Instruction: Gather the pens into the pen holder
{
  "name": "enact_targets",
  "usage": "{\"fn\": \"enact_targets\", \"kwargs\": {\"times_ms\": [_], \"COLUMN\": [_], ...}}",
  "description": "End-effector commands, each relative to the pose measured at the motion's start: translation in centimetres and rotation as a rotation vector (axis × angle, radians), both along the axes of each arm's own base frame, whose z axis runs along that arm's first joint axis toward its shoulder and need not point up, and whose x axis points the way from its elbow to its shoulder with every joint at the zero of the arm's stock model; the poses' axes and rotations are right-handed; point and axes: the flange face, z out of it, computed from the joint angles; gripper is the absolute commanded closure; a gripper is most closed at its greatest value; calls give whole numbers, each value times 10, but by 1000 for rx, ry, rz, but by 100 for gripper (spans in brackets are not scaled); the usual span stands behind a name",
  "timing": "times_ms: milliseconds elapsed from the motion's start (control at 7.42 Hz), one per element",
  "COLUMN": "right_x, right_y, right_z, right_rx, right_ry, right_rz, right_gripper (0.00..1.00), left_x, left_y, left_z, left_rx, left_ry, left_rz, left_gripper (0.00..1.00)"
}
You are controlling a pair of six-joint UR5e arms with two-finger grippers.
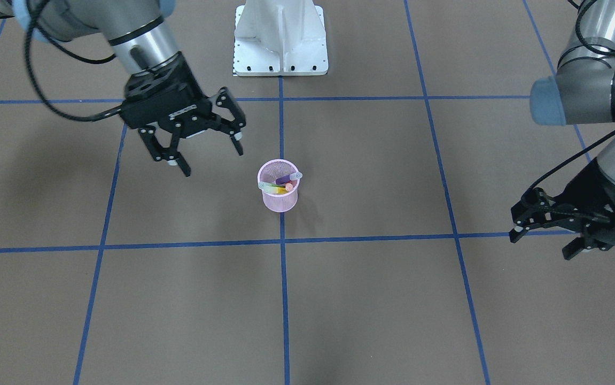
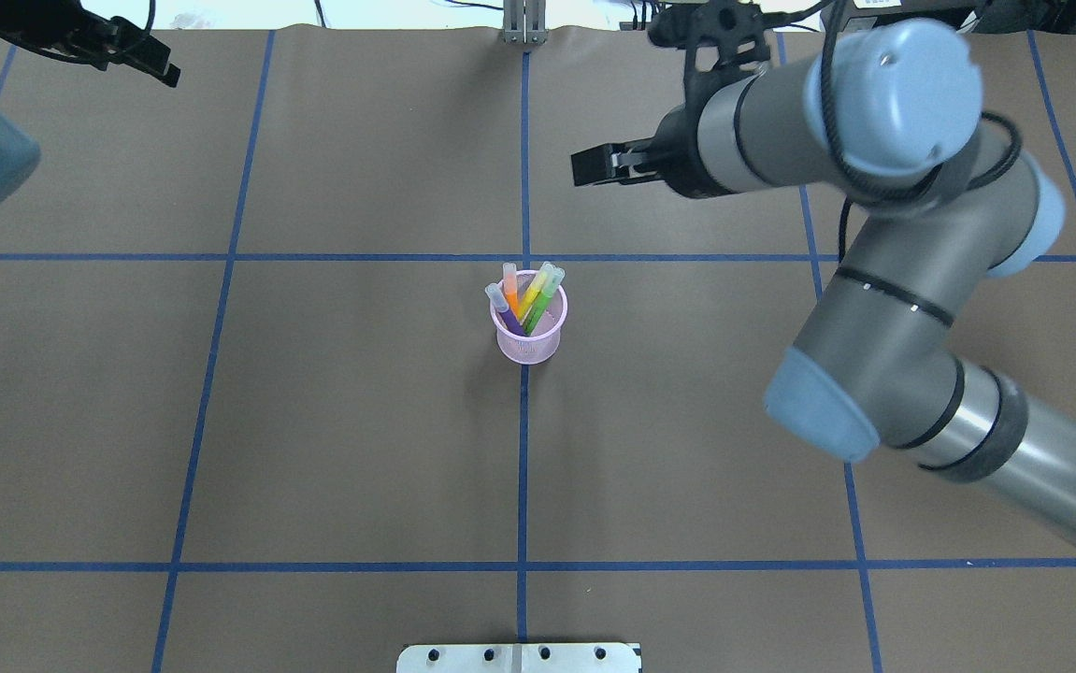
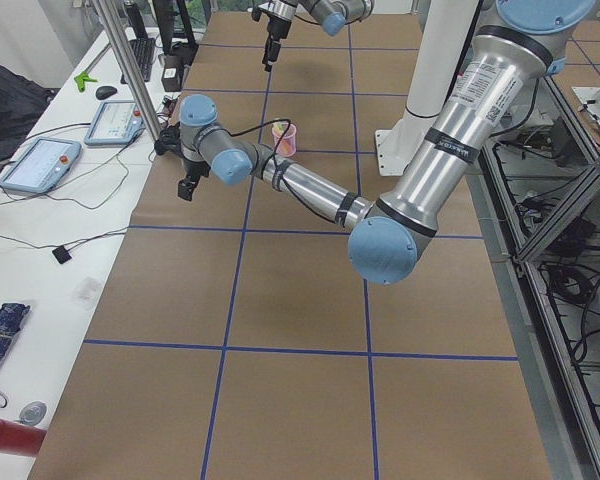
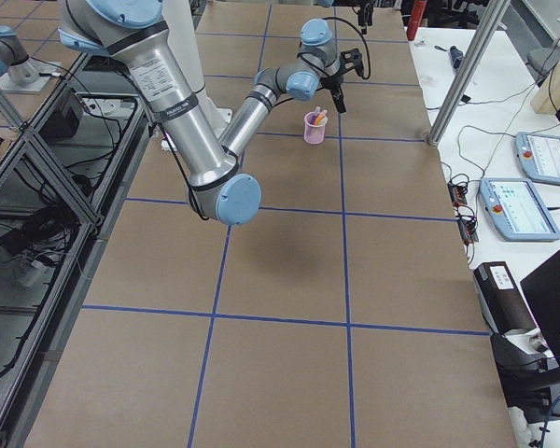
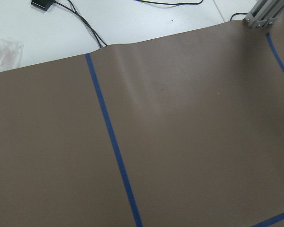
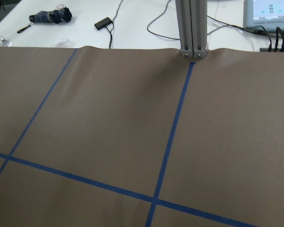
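Note:
The pink mesh pen holder [image 1: 279, 199] stands upright at the table's middle, on a blue tape line; it also shows in the overhead view [image 2: 528, 341]. The purple pen [image 2: 507, 315], orange pen [image 2: 510, 292] and green pen [image 2: 543, 304] stand inside it, cap ends up, with a yellowish stick between orange and green. My right gripper [image 1: 213, 162] is open and empty, hovering beside the holder on my right and apart from it. My left gripper [image 1: 539, 245] is open and empty, far off on my left near the table's far edge. The wrist views show taped paper and the bench beyond.
The white robot base plate [image 1: 280, 37] sits at the near edge. An aluminium post [image 2: 523, 23] stands at the far edge, also in the right wrist view [image 6: 191, 28]. Blue tape lines grid the brown paper. Cables and pendants lie on the white bench beyond.

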Motion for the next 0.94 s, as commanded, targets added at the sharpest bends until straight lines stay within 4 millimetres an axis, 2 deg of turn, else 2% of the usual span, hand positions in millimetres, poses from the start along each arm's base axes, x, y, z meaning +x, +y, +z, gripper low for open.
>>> {"fn": "enact_targets", "kwargs": {"times_ms": [0, 135, 269, 404, 539, 674, 808], "right_x": [106, 148, 161, 174, 203, 213, 229], "right_y": [-50, -59, -56, -46, -33, -35, -43], "right_z": [98, 153, 201, 257, 296, 325, 351], "right_rx": [-260, -232, -184, -227, -259, -258, -268], "right_ry": [-3, 61, 158, 257, 286, 295, 286], "right_rz": [-90, -53, -53, -1, 45, 69, 92], "right_gripper": [0, 0, 0, 0, 0, 0, 0], "left_x": [-58, -71, -92, -104, -110, -127, -150], "left_y": [31, 34, 38, 56, 72, 96, 98], "left_z": [102, 110, 125, 158, 192, 229, 232], "left_rx": [45, 24, 4, -49, -106, -140, -134], "left_ry": [-116, -109, -120, -133, -152, -183, -187], "left_rz": [72, 18, -9, -18, -21, -46, -67], "left_gripper": [0, 0, 0, 0, 0, 0, 0]}}
